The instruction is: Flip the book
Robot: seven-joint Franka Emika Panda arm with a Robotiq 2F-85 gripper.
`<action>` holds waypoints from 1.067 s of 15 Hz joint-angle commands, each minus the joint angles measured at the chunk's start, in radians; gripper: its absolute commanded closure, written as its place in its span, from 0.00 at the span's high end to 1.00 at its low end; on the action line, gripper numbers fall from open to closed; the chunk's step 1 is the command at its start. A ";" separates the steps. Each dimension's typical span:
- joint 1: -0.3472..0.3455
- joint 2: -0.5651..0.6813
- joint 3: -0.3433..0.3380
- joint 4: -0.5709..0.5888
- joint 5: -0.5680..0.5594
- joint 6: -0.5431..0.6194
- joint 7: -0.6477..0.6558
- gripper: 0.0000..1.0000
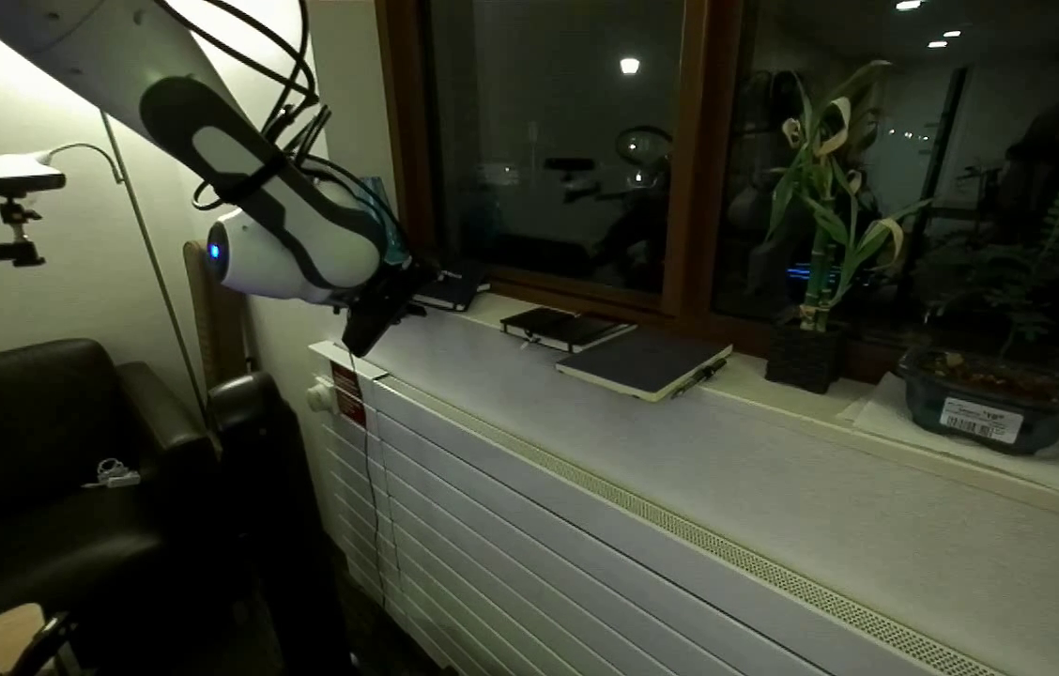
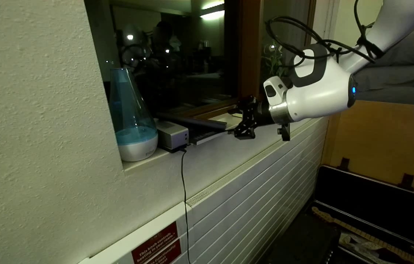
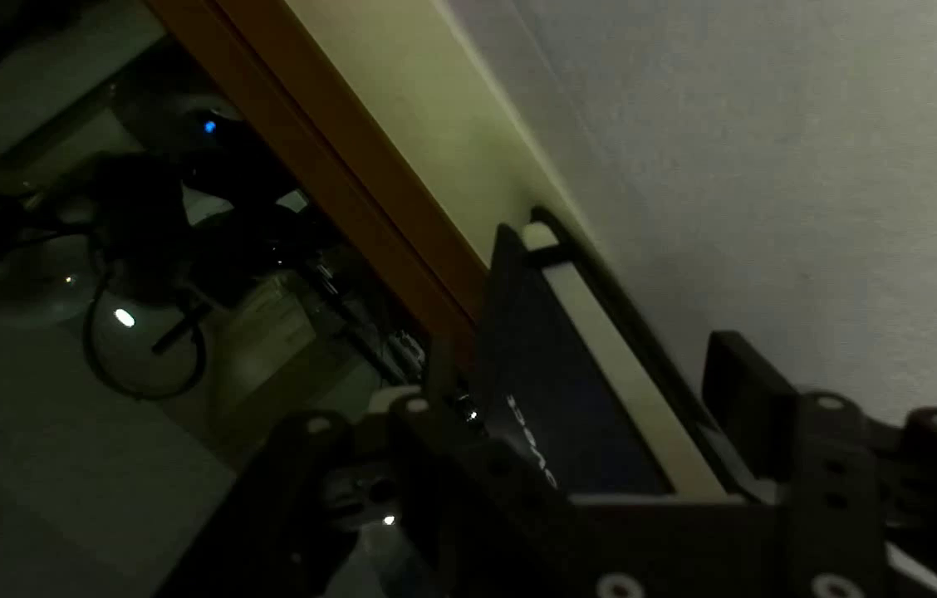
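Book and gripper at a window sill, the sill serving as table. In the wrist view the book, dark-covered with pale lettering and a pale page edge, lies at the sill's front edge, near the brown window frame. The fingers stand wide apart, one on either side of the book; whether either touches it cannot be told. In an exterior view the white arm ends near the sill's far end; nearer along the front edge lie a small black notebook, a wider dark book just beside it, and a pen along that volume's side. Toward the near right corner stand a potted bamboo and an oblong planter with a white label. In an exterior view a teal conical vessel occupies the sill's near corner, a grey box just beside it. Between box and gripper appear a dark slab and a lettered dark item; which of these is the book cannot be told. Below the front edge runs a ribbed radiator.
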 commanded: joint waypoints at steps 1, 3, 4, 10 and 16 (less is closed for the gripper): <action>-0.014 0.040 0.014 0.027 0.000 -0.016 -0.010 0.47; -0.016 0.051 0.014 0.034 0.000 -0.014 -0.007 0.34; -0.019 0.052 0.013 0.035 0.000 -0.010 -0.004 0.28; -0.037 0.034 0.017 0.041 0.000 0.010 0.013 0.05; -0.071 -0.006 -0.012 0.052 0.029 0.177 0.043 0.04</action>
